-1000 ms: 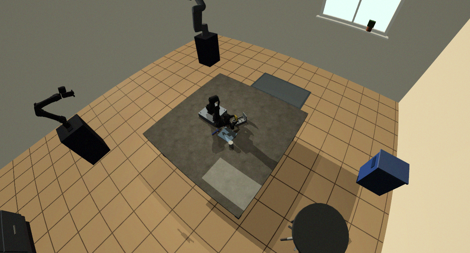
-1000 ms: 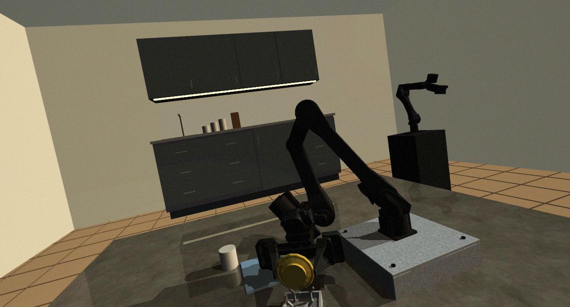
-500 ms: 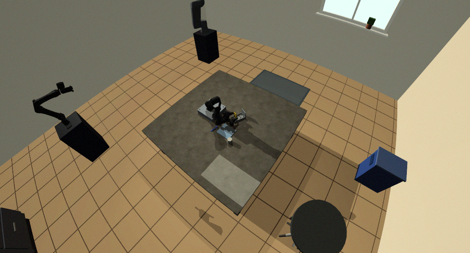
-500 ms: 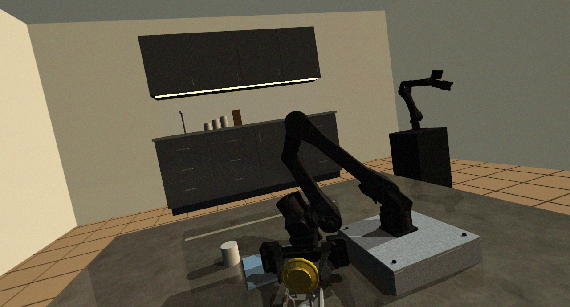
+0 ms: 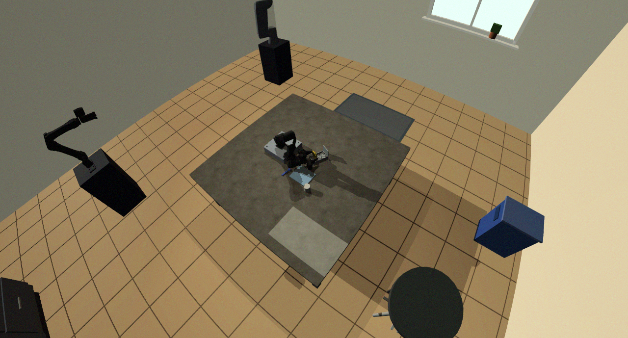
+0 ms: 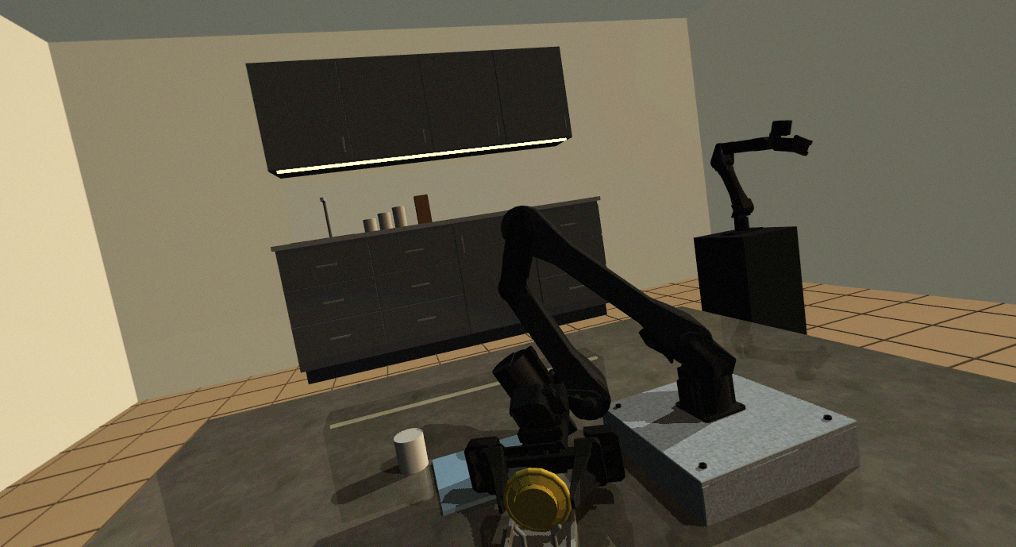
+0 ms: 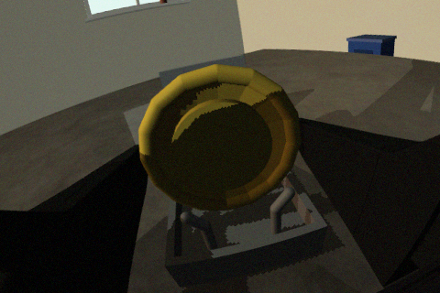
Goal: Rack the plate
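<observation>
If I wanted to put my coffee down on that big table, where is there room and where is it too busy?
Free: the dark table between the arm's grey base and the near-left edge, and the far stretch toward the floor mat. Crowded: the centre, where the gripper holds the yellow plate over the dish rack, beside the white cup.

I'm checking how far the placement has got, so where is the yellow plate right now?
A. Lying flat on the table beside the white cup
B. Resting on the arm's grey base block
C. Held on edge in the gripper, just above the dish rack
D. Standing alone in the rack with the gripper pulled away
C: the plate stands on edge in the gripper, with the dish rack directly under it.
</observation>
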Tool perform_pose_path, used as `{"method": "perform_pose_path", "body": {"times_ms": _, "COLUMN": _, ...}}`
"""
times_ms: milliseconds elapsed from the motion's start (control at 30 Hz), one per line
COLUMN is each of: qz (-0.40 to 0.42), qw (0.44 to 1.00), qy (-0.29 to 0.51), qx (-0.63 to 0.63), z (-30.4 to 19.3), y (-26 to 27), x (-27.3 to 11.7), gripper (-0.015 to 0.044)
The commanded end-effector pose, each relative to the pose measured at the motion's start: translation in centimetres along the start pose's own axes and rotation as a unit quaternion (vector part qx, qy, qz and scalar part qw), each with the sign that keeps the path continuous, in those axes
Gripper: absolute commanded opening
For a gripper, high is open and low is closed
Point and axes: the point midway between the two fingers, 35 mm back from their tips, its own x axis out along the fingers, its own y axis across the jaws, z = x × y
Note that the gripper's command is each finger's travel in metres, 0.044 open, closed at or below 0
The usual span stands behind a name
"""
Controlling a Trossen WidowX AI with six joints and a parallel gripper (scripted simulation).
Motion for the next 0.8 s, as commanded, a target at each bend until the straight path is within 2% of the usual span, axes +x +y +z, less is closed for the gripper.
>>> {"method": "perform_pose_path", "body": {"times_ms": 0, "qz": 0.000, "qw": 1.000, "qy": 0.000, "qx": 0.001, "z": 0.0, "y": 0.0, "x": 0.0, "gripper": 0.0026}}
{"method": "perform_pose_path", "body": {"times_ms": 467, "qz": 0.000, "qw": 1.000, "qy": 0.000, "qx": 0.000, "z": 0.0, "y": 0.0, "x": 0.0, "gripper": 0.0394}}
{"method": "perform_pose_path", "body": {"times_ms": 700, "qz": 0.000, "qw": 1.000, "qy": 0.000, "qx": 0.000, "z": 0.2, "y": 0.0, "x": 0.0, "gripper": 0.0400}}
{"method": "perform_pose_path", "body": {"times_ms": 767, "qz": 0.001, "qw": 1.000, "qy": -0.002, "qx": -0.003, "z": 1.5, "y": -0.3, "x": 0.0, "gripper": 0.0400}}
